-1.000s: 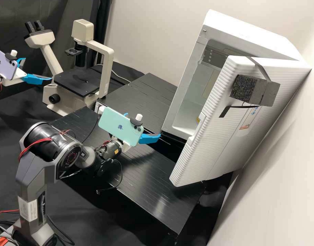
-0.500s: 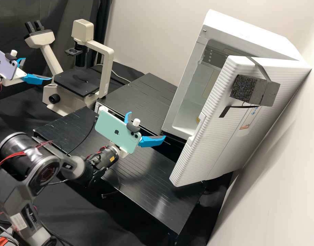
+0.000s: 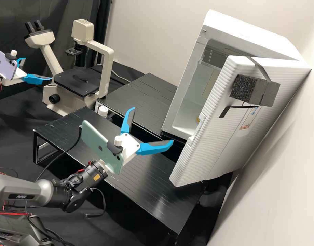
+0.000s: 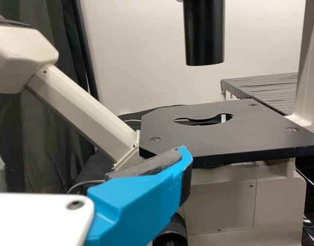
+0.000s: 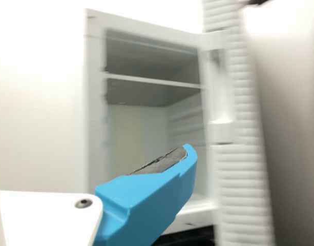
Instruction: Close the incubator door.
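Fingers apart, right gripper [image 3: 152,125] and left gripper [image 3: 37,69]. Take your right around incubator door [image 3: 228,136]; press outside gently, near its free edge.

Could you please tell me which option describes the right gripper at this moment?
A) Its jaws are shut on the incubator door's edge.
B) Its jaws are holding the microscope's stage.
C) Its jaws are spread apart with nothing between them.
C: in the high view the right gripper's jaws are spread wide with nothing between them, and the incubator door stands open.
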Tool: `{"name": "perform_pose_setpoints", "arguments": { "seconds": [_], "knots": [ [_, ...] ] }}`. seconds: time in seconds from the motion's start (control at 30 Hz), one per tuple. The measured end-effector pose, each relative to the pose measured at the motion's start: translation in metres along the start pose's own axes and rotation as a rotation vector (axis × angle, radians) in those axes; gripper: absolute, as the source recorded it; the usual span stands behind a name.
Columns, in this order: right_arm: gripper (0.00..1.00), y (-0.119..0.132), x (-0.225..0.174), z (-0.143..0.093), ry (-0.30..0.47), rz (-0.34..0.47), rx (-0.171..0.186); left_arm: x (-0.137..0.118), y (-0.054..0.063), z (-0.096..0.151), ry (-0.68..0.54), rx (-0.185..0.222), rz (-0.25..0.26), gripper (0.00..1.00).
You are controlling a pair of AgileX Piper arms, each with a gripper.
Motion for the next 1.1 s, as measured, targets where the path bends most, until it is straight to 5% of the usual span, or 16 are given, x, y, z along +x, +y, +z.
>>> {"name": "perform_pose_setpoints", "arguments": {
  "seconds": [0.23, 0.47, 0.8, 1.1],
  "knots": [
    [1.00, 0.024, -0.004, 0.019, -0.081, 0.098, 0.021, 0.000, 0.000, 0.000, 0.000, 0.000, 0.000, 1.00],
    [1.00, 0.027, -0.004, 0.034, -0.138, 0.111, 0.029, 0.000, 0.000, 0.000, 0.000, 0.000, 0.000, 1.00],
    [1.00, 0.017, 0.026, 0.060, -0.239, 0.103, -0.030, 0.000, 0.000, 0.000, 0.000, 0.000, 0.000, 1.00],
    [1.00, 0.007, 0.051, 0.063, -0.233, 0.092, -0.048, 0.000, 0.000, 0.000, 0.000, 0.000, 0.000, 1.00]
  ]
}}
